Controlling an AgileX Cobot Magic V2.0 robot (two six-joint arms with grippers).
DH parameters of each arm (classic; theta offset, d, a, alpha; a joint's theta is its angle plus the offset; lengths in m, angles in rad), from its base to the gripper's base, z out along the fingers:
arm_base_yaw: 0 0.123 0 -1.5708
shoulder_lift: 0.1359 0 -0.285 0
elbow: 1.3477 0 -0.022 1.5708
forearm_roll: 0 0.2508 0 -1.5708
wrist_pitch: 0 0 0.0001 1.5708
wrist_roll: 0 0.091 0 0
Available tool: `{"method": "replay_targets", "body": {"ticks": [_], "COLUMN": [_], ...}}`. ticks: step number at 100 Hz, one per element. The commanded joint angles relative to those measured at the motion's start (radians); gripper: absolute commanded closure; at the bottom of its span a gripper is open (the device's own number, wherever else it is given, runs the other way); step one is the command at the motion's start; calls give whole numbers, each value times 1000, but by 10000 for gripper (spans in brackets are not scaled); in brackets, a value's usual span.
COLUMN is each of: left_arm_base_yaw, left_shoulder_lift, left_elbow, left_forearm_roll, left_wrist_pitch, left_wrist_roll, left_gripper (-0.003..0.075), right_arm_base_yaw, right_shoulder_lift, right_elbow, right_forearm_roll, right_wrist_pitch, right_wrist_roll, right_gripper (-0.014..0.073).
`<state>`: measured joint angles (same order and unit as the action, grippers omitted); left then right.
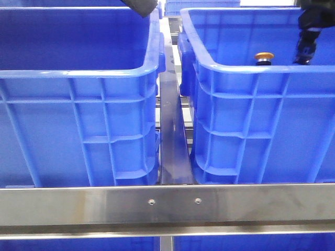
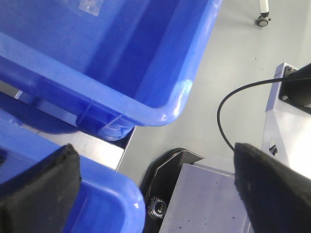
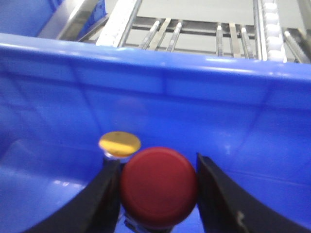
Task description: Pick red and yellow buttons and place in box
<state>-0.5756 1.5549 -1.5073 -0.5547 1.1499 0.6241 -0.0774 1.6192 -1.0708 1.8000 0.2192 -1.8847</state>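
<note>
Red button (image 3: 159, 187), a smooth round dome, sits clamped in my right gripper (image 3: 158, 194) inside the glossy ribbed box (image 1: 251, 99); a yellow button (image 3: 119, 142) is near. My left gripper (image 2: 155, 194) is spread wide. No writing I can read.

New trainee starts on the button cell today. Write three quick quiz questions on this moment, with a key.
1. True or false: the right gripper has a red button between its fingers.
2. The yellow button stands in which crate? A) the left blue crate B) the right blue crate
3. Fill in: the left gripper is ____, holding nothing.

Key: 1 true; 2 B; 3 open
</note>
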Motion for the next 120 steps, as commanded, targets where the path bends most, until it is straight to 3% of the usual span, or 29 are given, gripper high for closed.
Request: {"method": "replay_targets", "body": {"ticks": [1, 52, 59, 72, 79, 120], "left_arm_base_yaw": [-9, -9, -9, -9, -9, -7], "left_shoulder_lift": [-40, -40, -40, -40, -40, -63], "left_elbow": [-26, -26, -26, -26, -26, -28], "left_forearm_roll": [-44, -44, -44, -44, -44, -8], "left_wrist_pitch": [-26, -77, -77, -77, -77, -143], "left_wrist_roll": [0, 0, 0, 0, 0, -38], "left_gripper": [114, 114, 114, 114, 114, 137], "right_arm_base_yaw": [-8, -8, -8, -8, -8, -8], "right_shoulder_lift": [11, 191, 191, 191, 190, 29], "right_elbow": [-69, -150, -150, -150, -150, -59], "right_forearm_roll": [52, 55, 55, 55, 55, 55], "right_wrist_pitch": [32, 41, 42, 45, 44, -6], "right_wrist_roll": [-13, -13, -13, -13, -13, -11], "right_gripper": [459, 456, 396, 167, 93, 86]}}
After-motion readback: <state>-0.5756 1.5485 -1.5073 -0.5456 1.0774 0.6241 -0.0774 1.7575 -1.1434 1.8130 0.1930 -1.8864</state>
